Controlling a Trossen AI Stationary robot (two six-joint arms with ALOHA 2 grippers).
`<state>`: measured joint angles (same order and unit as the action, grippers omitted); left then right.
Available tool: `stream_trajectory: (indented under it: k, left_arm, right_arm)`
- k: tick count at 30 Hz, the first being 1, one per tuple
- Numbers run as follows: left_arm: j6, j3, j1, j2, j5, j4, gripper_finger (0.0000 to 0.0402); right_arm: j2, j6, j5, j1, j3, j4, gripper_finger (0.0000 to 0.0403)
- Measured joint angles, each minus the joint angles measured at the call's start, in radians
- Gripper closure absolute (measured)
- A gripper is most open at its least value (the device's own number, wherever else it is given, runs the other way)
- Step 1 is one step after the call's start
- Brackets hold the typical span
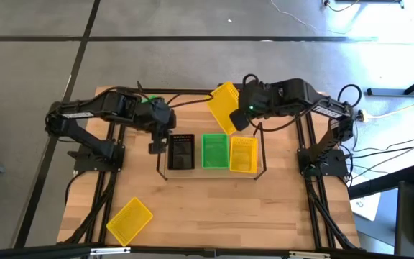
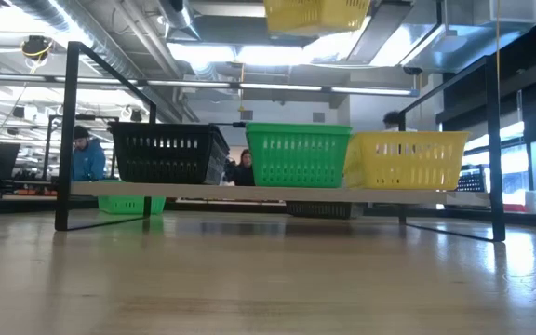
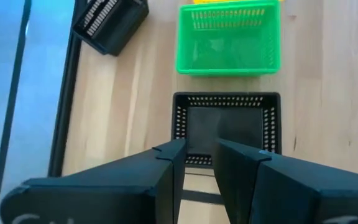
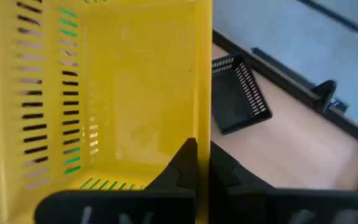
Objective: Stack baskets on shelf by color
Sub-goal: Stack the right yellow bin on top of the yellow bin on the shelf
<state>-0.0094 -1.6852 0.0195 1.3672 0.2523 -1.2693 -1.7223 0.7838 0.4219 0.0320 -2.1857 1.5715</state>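
Shelf (image 1: pixel 262 147) at the worktop's (image 1: pixel 214 208) centre carries three baskets side by side in the high view: a black basket (image 1: pixel 182 152), a green basket (image 1: pixel 214 151) and a yellow basket (image 1: pixel 244 154) — one colour per slot, so each later basket has a matching one to nest into. The right hand (image 1: pixel 241 115) grips a lifted yellow basket (image 1: pixel 223 106) by its rim, tilted, just behind the shelf; likely it is bound for the yellow slot. The left hand (image 1: pixel 157 144) hangs just beside the black basket's outer end. Another yellow basket (image 1: pixel 129 219) lies well apart near the front left corner.

Low view: the three shelved baskets stand level on the wood base, and the lifted one shows above them at the top edge. Another green basket (image 2: pixel 131 204) sits behind the shelf; people are in the room beyond.

Left wrist view: the left hand's fingers (image 3: pixel 166 163) are parted and empty over the black basket's near rim; a spare black basket (image 3: pixel 109 23) lies farther off.

Right wrist view: the fingers are clamped on the yellow wall — a rim pinch keeps the basket's mouth free for nesting.
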Motion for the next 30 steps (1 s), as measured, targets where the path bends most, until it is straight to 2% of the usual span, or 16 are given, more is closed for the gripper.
stream_trajectory:
  k: [3,7,11,14,18,22,25,30]
  left_arm:
    - [0.082,0.000,-0.041,-0.005,-0.055,-0.004,0.0332]
    - [0.152,0.000,-0.097,-0.003,-0.127,-0.004,0.0332]
    - [0.178,0.000,-0.138,-0.023,-0.167,-0.001,0.0332]
    - [0.178,-0.001,-0.156,-0.036,-0.168,0.002,0.0332]
    - [0.169,-0.001,-0.174,-0.050,-0.169,0.005,0.0332]
    - [0.146,-0.001,-0.196,-0.066,-0.169,0.007,0.0332]
    - [0.145,-0.001,-0.204,-0.061,-0.169,0.008,0.0332]
    - [0.151,0.000,-0.217,-0.063,-0.169,0.008,0.0332]
  right_arm:
    - [0.003,0.070,0.002,-0.017,0.000,0.000,0.0403]
    - [0.010,0.139,0.066,-0.067,0.041,-0.005,0.0403]
    - [0.092,0.256,0.062,-0.086,0.235,-0.001,0.0403]
    - [0.178,0.319,0.021,-0.075,0.405,-0.013,0.0403]
    - [0.296,0.397,-0.068,-0.061,0.564,-0.145,0.0403]
    - [0.365,0.510,-0.078,-0.070,0.658,-0.288,0.0403]
    - [0.373,0.606,-0.091,-0.085,0.713,-0.341,0.0403]
    - [0.360,0.661,-0.131,-0.121,0.809,-0.530,0.0403]
